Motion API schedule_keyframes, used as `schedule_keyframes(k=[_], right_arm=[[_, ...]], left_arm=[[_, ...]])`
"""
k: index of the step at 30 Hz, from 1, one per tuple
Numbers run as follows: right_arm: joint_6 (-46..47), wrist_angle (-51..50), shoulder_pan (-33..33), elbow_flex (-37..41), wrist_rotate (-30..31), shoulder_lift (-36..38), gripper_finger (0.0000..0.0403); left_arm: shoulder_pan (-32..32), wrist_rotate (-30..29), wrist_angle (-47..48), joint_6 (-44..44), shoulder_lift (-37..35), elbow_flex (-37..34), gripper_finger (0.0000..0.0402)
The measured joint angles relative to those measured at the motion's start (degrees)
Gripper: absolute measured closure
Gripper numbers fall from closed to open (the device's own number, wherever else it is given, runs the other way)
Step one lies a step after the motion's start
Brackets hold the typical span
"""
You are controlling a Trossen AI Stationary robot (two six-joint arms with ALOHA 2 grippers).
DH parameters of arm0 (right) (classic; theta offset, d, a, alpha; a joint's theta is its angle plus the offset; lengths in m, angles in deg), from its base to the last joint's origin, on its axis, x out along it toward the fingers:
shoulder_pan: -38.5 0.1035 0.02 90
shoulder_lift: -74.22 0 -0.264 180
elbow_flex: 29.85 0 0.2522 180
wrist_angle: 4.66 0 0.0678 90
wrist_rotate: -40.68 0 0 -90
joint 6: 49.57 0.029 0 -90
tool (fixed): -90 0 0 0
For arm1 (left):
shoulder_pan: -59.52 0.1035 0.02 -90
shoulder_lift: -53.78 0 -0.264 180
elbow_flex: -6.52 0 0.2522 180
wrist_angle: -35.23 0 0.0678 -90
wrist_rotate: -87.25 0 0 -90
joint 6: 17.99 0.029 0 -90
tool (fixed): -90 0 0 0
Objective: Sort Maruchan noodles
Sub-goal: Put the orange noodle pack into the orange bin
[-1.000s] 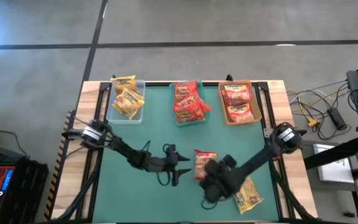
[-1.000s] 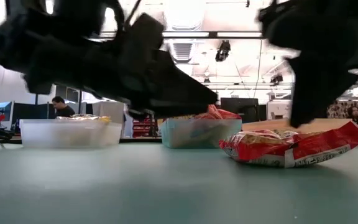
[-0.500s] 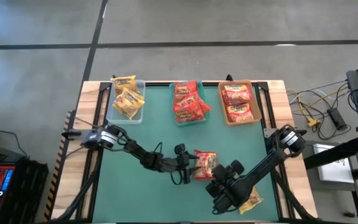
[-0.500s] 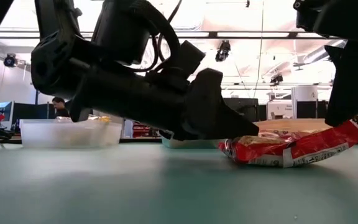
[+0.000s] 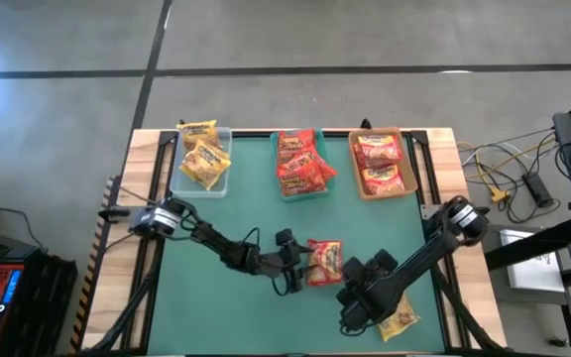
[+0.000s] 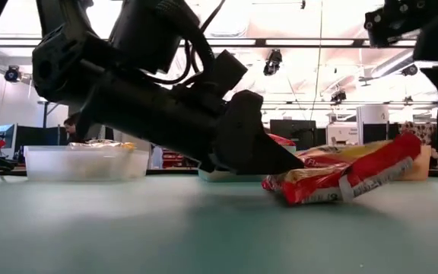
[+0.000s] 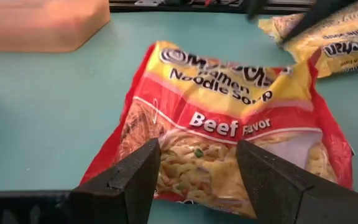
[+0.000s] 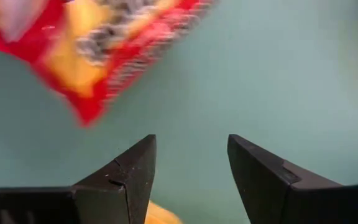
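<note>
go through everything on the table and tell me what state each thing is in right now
Left gripper: open, fingers astride the near edge of the beef packet.
Beef packet: on the mat, one end tilted up.
Right gripper: open, empty, above the mat.
Yellow packet: loose on the mat, partly under the right arm.
Clear tray: holds yellow packets.
Teal tray: holds red packets.
Tan tray: holds red packets.

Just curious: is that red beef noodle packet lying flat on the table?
No, tipped: in the low view the beef packet has one end raised off the green table, the left gripper against it.
</note>
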Motion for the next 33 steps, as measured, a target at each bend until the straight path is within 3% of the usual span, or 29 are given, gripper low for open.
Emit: schedule_keyframes(k=[5, 9, 17, 25, 33], right_arm=[[3.88, -5.86, -1.18, 0.31, 3.37, 5.62, 0.0201], [6.90, -3.24, -2.38, 1.38, 8.24, 12.16, 0.0192], [5.36, 17.75, -5.15, 8.93, 11.43, 21.29, 0.0150], [0.97, 37.56, -9.04, 17.51, 11.59, 19.64, 0.0100], [-2.54, 50.40, -11.82, 23.30, 11.18, 19.69, 0.0098]], left_arm=[[-0.79, -0.77, -0.07, -2.20, -0.34, -2.15, 0.0200], [-1.03, -0.56, 0.38, -5.10, -0.68, -3.33, 0.0200], [-1.10, -0.80, -0.28, -4.71, -0.98, -3.38, 0.0200], [-1.27, -1.17, -0.98, -4.68, -0.96, -3.44, 0.0200], [-1.27, -1.19, -1.03, -4.55, -0.96, -3.44, 0.0200]])
